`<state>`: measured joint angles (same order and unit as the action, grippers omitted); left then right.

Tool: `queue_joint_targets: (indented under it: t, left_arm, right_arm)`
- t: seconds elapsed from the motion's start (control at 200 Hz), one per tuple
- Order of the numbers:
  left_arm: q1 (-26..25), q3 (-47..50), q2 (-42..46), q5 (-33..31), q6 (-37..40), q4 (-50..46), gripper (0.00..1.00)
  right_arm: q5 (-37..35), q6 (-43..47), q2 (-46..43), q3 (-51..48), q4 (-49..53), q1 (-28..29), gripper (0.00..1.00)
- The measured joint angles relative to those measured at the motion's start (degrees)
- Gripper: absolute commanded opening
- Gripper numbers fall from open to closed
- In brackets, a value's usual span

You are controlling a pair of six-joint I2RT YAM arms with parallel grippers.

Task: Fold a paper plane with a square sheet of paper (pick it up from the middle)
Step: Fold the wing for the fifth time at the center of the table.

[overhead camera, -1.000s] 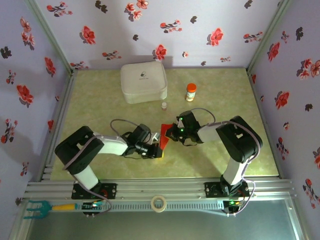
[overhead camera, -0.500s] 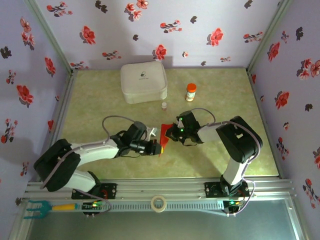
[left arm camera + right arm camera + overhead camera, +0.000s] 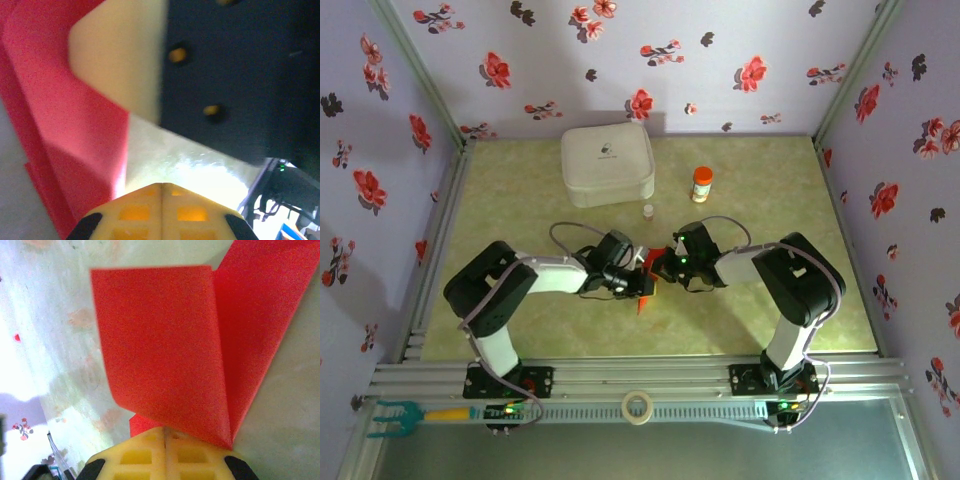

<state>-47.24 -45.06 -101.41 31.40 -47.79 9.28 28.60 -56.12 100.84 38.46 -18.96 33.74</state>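
The square sheet of paper (image 3: 644, 298) is bright red and creased into overlapping flaps; a narrow pointed tip shows from above. In the right wrist view the paper (image 3: 165, 350) fans out from my right gripper (image 3: 164, 432), whose yellow jaws are shut on its lower corner. From above, the right gripper (image 3: 658, 268) sits at the table's middle, tip to tip with my left gripper (image 3: 638, 284). In the left wrist view the left gripper (image 3: 162, 186) is shut with nothing between its jaws. The paper (image 3: 75, 150) lies just to its left, and the right gripper's black body is up close.
A white rounded case (image 3: 607, 164) stands at the back of the green table (image 3: 520, 200). An orange-capped bottle (image 3: 701, 184) and a tiny vial (image 3: 647, 211) sit right of it. A tape roll (image 3: 638, 406) lies on the front rail.
The left arm has swung and its gripper has moved up and right, closer to the right gripper. Less of the red paper shows from above. The right arm has stayed put.
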Motion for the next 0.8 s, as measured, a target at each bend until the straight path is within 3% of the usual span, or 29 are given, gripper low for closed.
queue_joint_targets:
  t: [0.465, 0.805]
  left_arm:
    - [-1.0, 8.2, 5.1, -0.5, 0.4, 0.9, 0.0]
    - [-4.9, 9.2, 11.8, -5.6, 2.9, -10.4, 0.0]
  right_arm:
    - [-0.1, 0.0, 0.0, 0.0, 0.0, 0.0, 0.01]
    - [-0.1, 0.0, 0.0, -0.1, 0.0, 0.0, 0.01]
